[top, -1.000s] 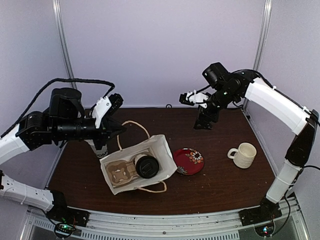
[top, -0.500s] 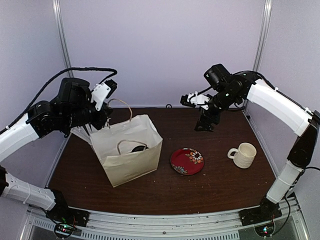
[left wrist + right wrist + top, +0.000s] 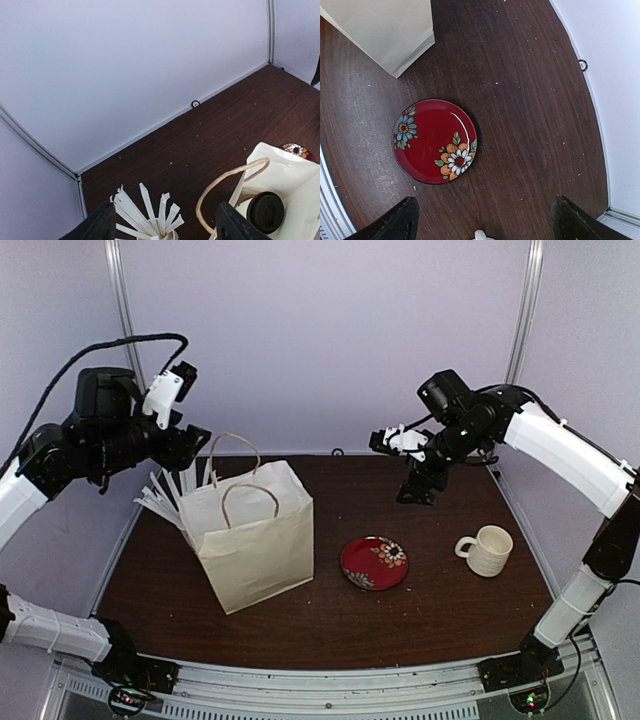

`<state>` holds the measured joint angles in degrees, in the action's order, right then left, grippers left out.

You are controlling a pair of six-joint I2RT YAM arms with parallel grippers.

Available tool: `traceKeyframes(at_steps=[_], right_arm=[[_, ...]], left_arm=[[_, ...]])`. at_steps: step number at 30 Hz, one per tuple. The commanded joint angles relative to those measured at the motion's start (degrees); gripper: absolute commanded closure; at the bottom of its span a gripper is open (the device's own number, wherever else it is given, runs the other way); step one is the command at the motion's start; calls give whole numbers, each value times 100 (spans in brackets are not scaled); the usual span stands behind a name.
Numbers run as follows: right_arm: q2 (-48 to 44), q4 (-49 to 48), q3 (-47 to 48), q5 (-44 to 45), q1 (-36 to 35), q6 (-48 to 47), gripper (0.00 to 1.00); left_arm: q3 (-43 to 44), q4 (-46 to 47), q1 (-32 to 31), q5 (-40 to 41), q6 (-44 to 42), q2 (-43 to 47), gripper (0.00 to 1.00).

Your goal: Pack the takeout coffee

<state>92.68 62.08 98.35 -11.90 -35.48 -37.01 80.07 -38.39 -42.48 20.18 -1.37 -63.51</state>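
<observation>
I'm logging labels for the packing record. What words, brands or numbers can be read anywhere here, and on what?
None can be read.
The paper bag, red flowered plate and ribbed mug show no print.
Any embossing on the black lid inside the bag is too small to tell.

We're looking at a robot test cell in a lab: a dark brown wood-grain tabletop (image 3: 420, 630) boxed in by plain pale lilac wall panels (image 3: 320, 340) and slim silver metal posts (image 3: 118, 300), with two white-and-black robot arms (image 3: 560, 445) bolted to a grey aluminium rail (image 3: 350, 680) at its near edge.
</observation>
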Motion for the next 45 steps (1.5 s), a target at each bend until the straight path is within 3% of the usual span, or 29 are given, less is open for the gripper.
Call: traceKeyframes(at_steps=[1,3,4,9,13,19,21,23,26,27,31,35,45], right_arm=[[-320,-200,-280,-24,367,155,5],[-414,-368,-488,-147,581,257,5],[-458,-472,-629,-229,690,298,5],[-684,-1096,-1506,-1038,1243,441,8],[-742,-1522,-1908,-1587,1687,643,12],[-884,-1923,-2303,-2037,1958,889,15],[-929,-1934,-2351,-2079,1958,858,15],[-969,-1969,-2387,-2034,1958,817,15],[-953,-1973,-2399,-2043,1958,797,15],[-947,-1976,-2399,-2056,1958,793,15],[-875,-1977,-2408,-2180,1958,777,15],[-831,-1956,-2407,-2261,1958,748,15],[-901,-1962,-2461,-2290,1958,704,15]], left_arm=[[106,-392,21,771,481,774,33],[-31,-702,40,1202,700,920,49],[-145,-871,77,1369,831,965,53],[-616,-1600,687,1306,1487,967,58],[-716,-1765,1736,321,1696,756,60],[-824,-1870,2994,-890,1961,231,73],[-1016,-1840,3244,-962,2002,189,73],[-1378,-1599,3690,-1596,1997,315,71],[-1834,-1088,4180,-2608,2166,630,52],[-1920,-967,4302,-2693,2209,687,50],[-1901,-509,4344,-3094,2167,632,53],[-1278,-458,4344,-3284,2105,91,61],[-255,-577,4343,-2688,1923,-1064,56]])
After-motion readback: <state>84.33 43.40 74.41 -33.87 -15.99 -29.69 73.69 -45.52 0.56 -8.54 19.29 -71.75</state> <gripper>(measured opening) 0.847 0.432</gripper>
